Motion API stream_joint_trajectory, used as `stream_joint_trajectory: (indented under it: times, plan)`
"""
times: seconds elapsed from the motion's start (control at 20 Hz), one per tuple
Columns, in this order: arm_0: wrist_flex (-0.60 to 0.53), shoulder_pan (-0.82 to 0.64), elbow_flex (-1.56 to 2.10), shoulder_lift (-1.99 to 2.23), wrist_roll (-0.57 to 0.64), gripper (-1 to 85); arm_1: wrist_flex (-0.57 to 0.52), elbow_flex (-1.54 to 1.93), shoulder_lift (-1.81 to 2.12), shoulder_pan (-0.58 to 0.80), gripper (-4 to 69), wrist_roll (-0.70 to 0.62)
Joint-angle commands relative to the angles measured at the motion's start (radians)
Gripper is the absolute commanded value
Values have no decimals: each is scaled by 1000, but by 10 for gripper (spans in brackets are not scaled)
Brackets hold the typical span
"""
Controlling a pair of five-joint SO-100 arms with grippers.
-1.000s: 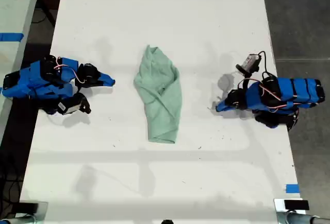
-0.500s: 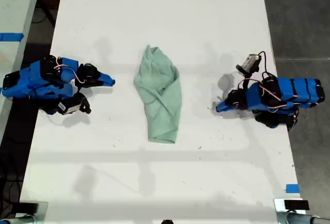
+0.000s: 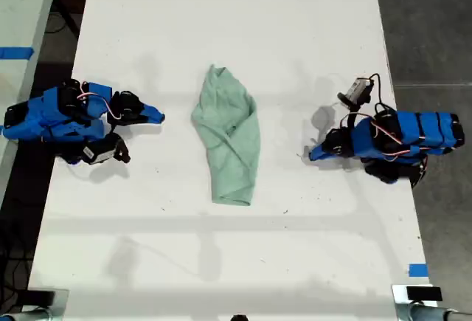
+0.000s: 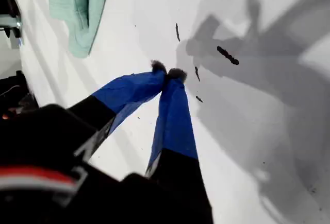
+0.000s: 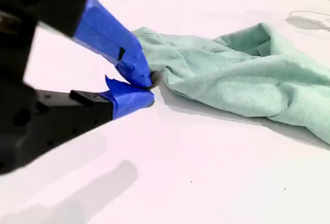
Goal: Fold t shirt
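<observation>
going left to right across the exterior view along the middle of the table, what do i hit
Blue tape strip on the neighbouring surface → blue robot arm with shut gripper → wrinkled pale mint-green fabric t shirt lying on the white table → other blue robot arm with shut gripper → dark floor.

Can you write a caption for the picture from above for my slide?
A crumpled mint-green t shirt lies on the white table between two blue robot arms.
</observation>
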Motion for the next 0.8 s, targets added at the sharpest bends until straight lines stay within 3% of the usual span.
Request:
stream_joint_trajectory:
  times: [0.0,0.75]
  plan:
    - [-25,11,9,6,-20,-1,8,57,17,3,13,12]
    - [-28,15,9,6,-20,-1,12,55,17,-9,14,75]
